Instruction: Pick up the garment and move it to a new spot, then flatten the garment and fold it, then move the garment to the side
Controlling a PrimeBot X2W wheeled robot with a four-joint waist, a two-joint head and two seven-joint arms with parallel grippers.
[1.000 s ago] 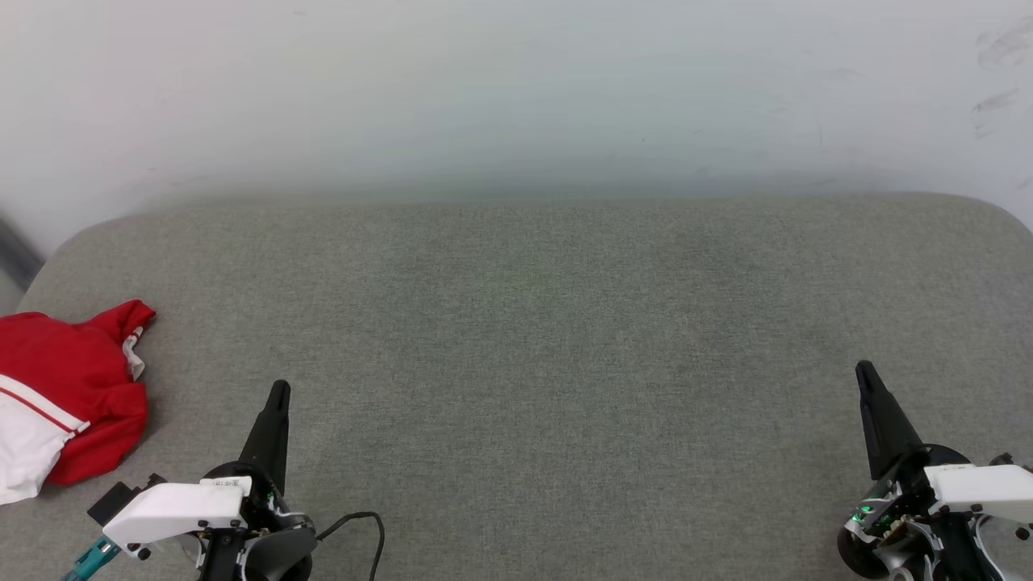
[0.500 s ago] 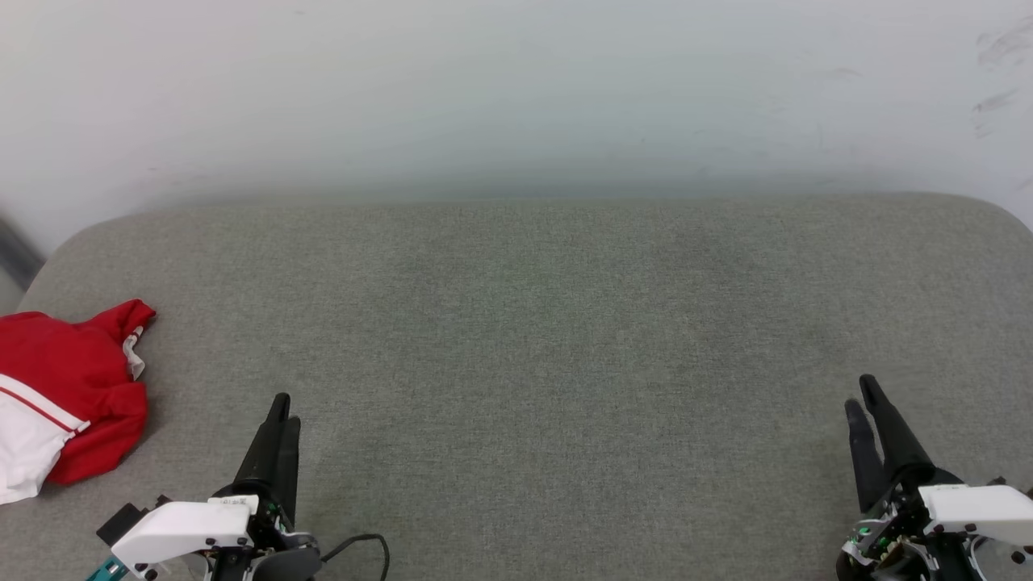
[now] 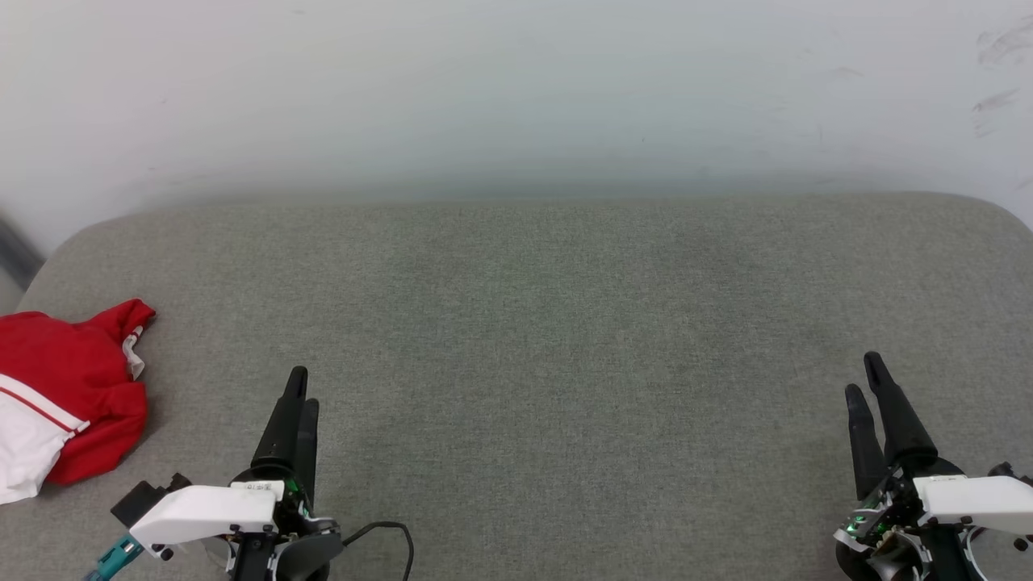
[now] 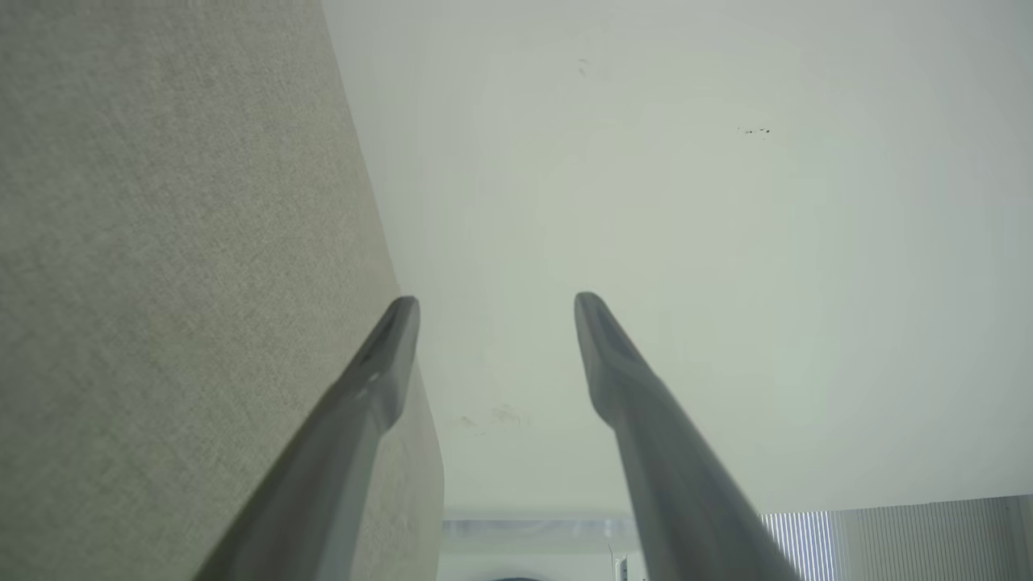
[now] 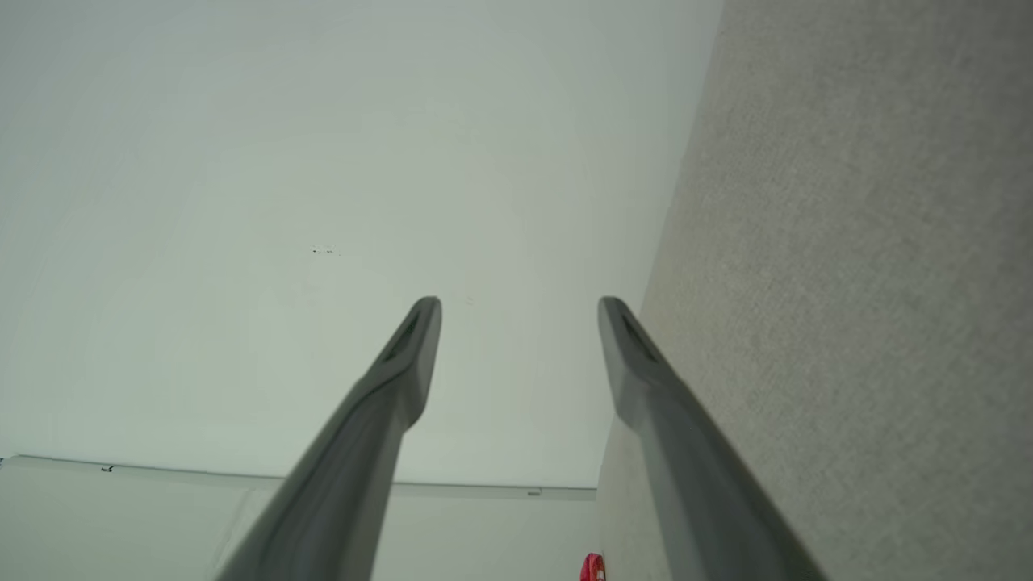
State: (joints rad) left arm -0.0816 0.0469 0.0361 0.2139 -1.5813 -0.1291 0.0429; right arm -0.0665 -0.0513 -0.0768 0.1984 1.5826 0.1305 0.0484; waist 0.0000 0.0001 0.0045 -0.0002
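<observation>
Garment [image 3: 71, 386]: 1, crumpled, cushion's [image 3: 565, 339] left edge | left end effector [image 3: 305, 387]: 1, released | right end effector [image 3: 862, 373]: 1, released

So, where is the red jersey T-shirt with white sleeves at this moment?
In the head view the red jersey T-shirt lies crumpled at the left edge of the grey fabric cushion, apart from the left gripper beside it.

Red-and-white garment [image 3: 69, 395] at left edge of grey cushion [image 3: 549, 323]; left claw [image 3: 305, 387] near, right claw [image 3: 862, 373] well apart.
</observation>
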